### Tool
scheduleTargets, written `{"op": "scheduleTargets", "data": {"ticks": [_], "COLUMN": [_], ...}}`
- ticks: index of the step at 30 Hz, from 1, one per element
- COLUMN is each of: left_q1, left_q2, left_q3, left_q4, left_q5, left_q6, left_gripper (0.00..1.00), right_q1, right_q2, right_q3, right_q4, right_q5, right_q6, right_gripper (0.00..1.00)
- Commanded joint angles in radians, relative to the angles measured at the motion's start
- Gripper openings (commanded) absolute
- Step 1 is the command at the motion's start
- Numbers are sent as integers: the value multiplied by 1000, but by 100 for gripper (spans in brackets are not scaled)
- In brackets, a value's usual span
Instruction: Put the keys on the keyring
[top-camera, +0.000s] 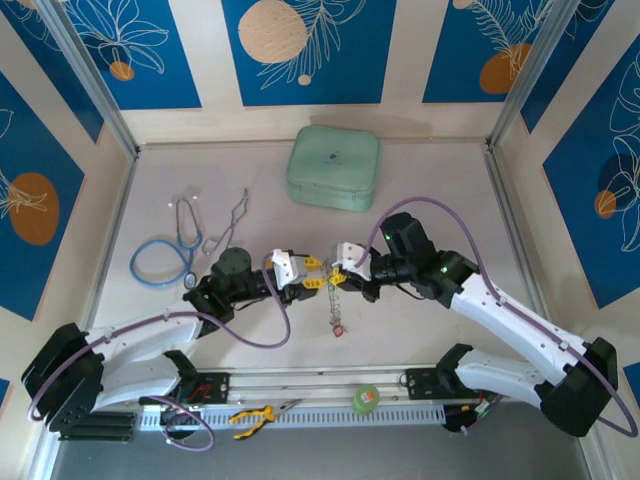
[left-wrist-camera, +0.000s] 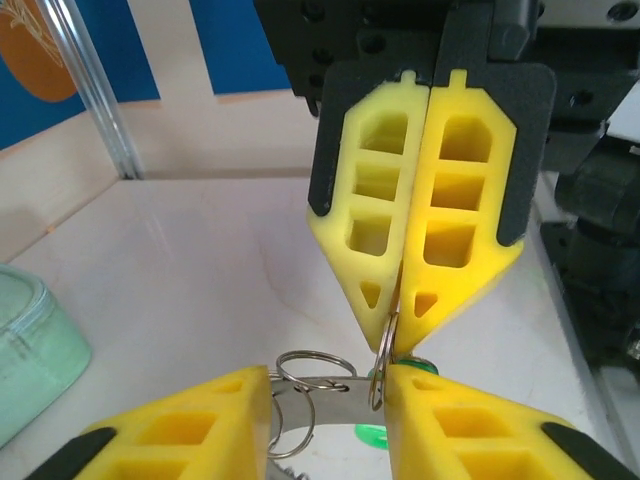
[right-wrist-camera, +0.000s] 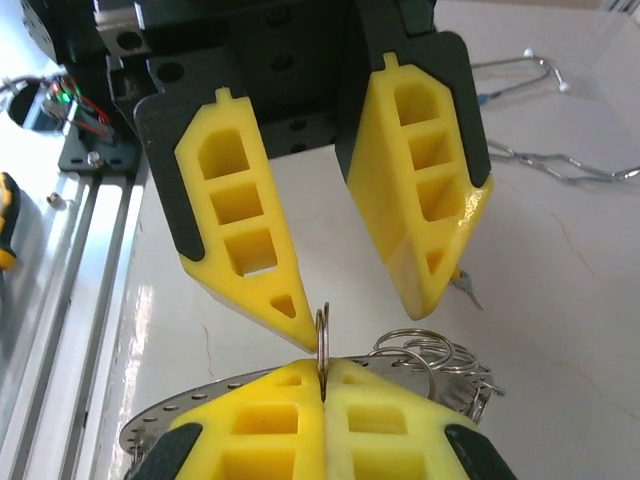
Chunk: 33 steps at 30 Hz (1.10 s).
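**Nearest: right gripper (right-wrist-camera: 322, 368) clamped on keyring (right-wrist-camera: 432, 352) loop**

Opp., left gripper (right-wrist-camera: 362, 318) at ring's 9 o'clock, fingers apart. Tiny keys (top-camera: 338, 322) dangle toward 6 o'clock. Ring looks light, stiff, slippery, floppy btwn links; prob. best nip one loop edge-on w/ fingertips.

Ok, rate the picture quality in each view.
Top view: even light, sharp, only soft shadows. Left wrist view: the mint case at the edge is blurred. Right wrist view: keyring sharp, background nearly washed out top left.
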Motion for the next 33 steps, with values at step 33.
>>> {"op": "scheduleTargets", "data": {"ticks": [33], "left_q1": [0], "left_q2": [-1], "left_q3": [-66], "left_q4": [187], "left_q5": [164], "left_q6": [-50], "left_gripper": [0], "right_q1": [-56], "right_q2": [-27], "right_q3": [-91], "right_q4": [138], "right_q5": [-163], "right_q6": [140], "right_gripper": [29]}}
